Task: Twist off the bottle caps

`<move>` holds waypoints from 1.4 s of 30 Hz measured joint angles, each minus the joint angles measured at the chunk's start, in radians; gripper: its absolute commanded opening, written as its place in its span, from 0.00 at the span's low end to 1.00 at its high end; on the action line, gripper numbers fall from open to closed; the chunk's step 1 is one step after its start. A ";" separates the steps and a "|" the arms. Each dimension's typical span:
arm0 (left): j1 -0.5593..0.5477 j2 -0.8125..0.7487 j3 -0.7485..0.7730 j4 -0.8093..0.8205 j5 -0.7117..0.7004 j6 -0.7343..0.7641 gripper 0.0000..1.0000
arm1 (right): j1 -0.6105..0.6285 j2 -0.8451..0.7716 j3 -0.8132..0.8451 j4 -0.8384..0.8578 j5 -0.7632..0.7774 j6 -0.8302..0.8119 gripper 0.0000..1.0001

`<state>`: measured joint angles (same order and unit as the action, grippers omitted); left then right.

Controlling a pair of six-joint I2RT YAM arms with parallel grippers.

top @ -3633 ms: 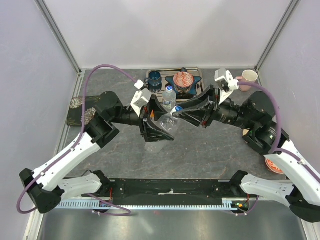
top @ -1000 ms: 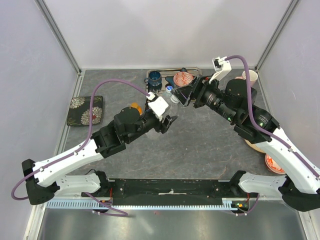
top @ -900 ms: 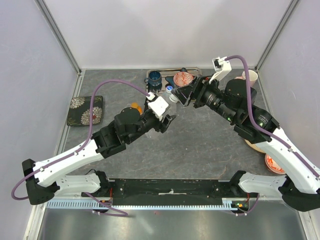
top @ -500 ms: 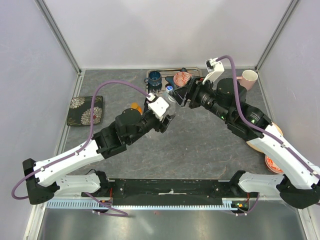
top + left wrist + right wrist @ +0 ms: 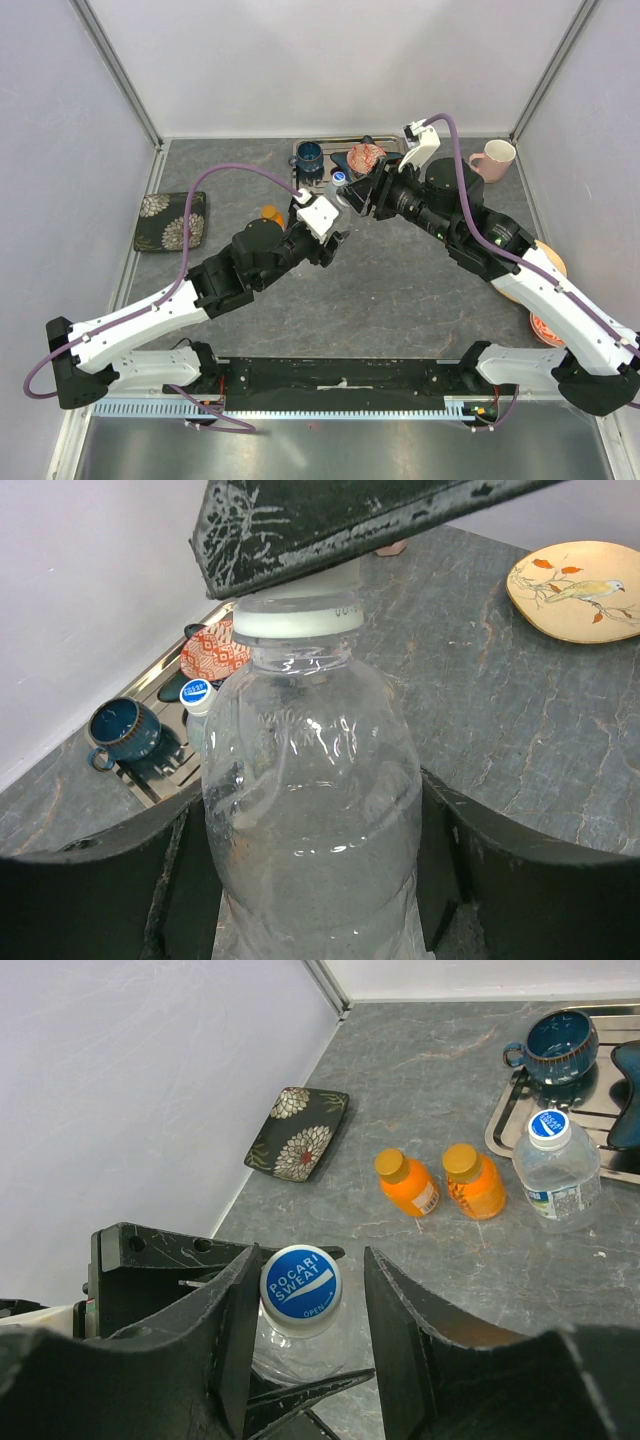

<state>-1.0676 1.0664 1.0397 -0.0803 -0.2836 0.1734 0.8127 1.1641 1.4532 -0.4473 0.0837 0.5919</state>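
My left gripper (image 5: 312,880) is shut on the body of a clear water bottle (image 5: 310,780), one finger on each side, holding it upright above the table. Its blue cap (image 5: 300,1280) sits between the fingers of my right gripper (image 5: 305,1305). The left finger (image 5: 235,1330) touches the cap, while the right finger (image 5: 400,1330) stands a little off it, so the jaws are open. From above, the right gripper (image 5: 352,195) covers the held bottle just beyond the left gripper (image 5: 335,240). A second capped water bottle (image 5: 555,1175) stands by the tray. Two capped orange bottles (image 5: 407,1182) (image 5: 472,1180) stand left of it.
A metal tray (image 5: 392,142) at the back holds a blue mug (image 5: 308,155) and a red patterned bowl (image 5: 365,157). A pink mug (image 5: 495,155) stands at the back right. A floral dish (image 5: 170,220) lies at the left and a bird plate (image 5: 575,590) at the right.
My right gripper has moved left and down over the held bottle's cap, and its jaws have widened around it. The left gripper has kept its hold on the bottle.
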 measured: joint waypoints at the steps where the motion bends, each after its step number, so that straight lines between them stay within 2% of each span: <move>1: 0.000 0.000 0.000 0.000 0.000 0.000 0.35 | 0.000 0.002 0.000 0.001 -0.001 0.001 0.48; 3: -0.001 0.000 0.000 0.000 -0.001 0.000 0.35 | 0.000 0.003 -0.003 0.006 -0.004 0.001 0.41; 6: -0.001 0.000 -0.005 0.000 -0.001 0.000 0.35 | 0.003 0.003 -0.007 0.013 -0.009 0.005 0.19; 7: -0.001 -0.002 -0.006 0.002 -0.002 0.000 0.35 | 0.003 0.003 -0.008 0.012 -0.010 0.006 0.07; 8: -0.001 -0.002 -0.008 0.002 -0.003 0.000 0.35 | 0.003 0.003 -0.010 0.013 -0.011 0.007 0.02; 17: 0.000 -0.026 -0.025 0.000 0.000 0.000 0.38 | -0.001 -0.001 -0.026 0.037 -0.066 -0.029 0.00; 22: 0.006 -0.066 -0.032 -0.006 0.084 -0.001 0.41 | -0.001 -0.023 -0.025 0.044 -0.146 -0.079 0.00; 26: 0.065 -0.101 -0.017 -0.039 0.297 -0.035 0.41 | -0.002 -0.036 0.005 0.032 -0.258 -0.159 0.00; 32: 0.227 -0.091 0.051 -0.047 0.810 -0.180 0.39 | -0.010 -0.072 0.045 0.045 -0.463 -0.285 0.00; 34: 0.272 -0.072 0.059 -0.003 1.005 -0.248 0.39 | -0.010 -0.092 0.046 0.051 -0.539 -0.325 0.00; 37: 0.308 -0.036 0.060 0.083 1.214 -0.348 0.40 | -0.010 -0.113 0.045 0.053 -0.633 -0.368 0.00; 42: 0.327 0.024 0.060 0.251 1.453 -0.518 0.40 | -0.011 -0.146 0.010 0.107 -0.770 -0.411 0.00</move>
<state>-0.7406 1.0901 1.0992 0.1711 1.1698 -0.3450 0.8017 1.0180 1.4635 -0.3405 -0.6865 0.1810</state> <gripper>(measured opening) 0.695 0.336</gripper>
